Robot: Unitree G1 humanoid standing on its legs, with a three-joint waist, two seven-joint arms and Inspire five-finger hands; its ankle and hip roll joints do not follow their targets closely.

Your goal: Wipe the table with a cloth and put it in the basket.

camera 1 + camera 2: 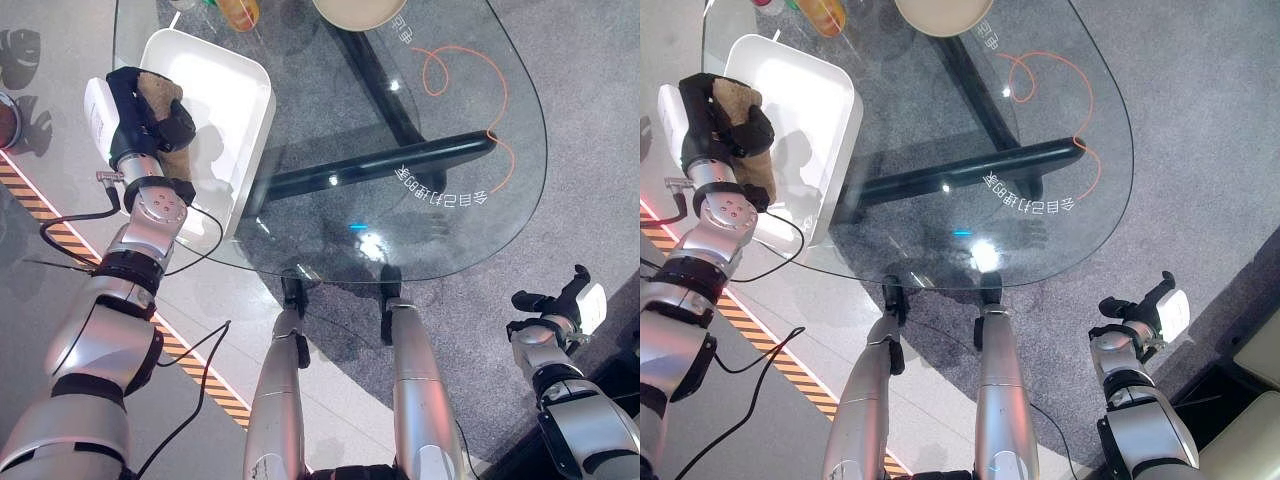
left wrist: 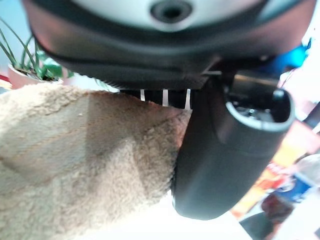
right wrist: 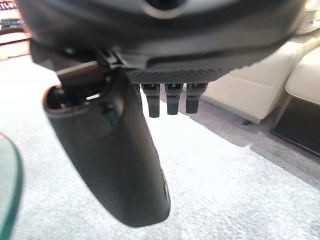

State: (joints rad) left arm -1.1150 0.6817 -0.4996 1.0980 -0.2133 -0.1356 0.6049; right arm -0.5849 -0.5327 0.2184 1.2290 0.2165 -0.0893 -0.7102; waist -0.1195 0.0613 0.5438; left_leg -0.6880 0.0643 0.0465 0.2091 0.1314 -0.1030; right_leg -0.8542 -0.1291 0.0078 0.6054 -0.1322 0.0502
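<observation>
A round glass table (image 1: 440,190) fills the frame's middle and upper right. A white basket (image 1: 235,110) sits on its upper-left edge. Over the basket's left rim, the left hand (image 1: 140,115) grips a tan cloth (image 1: 160,95). At lower right the right hand (image 1: 550,305) hangs relaxed, holding nothing.

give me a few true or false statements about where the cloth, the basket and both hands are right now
1. The left hand holds the tan cloth. True.
2. The cloth lies flat on the glass table. False: it hangs in the left hand over the white basket's edge.
3. The right hand rests on the table. False: it hangs off the table, over the grey floor.
4. The right hand holds nothing. True.
5. The basket sits on the table's left end. True.
</observation>
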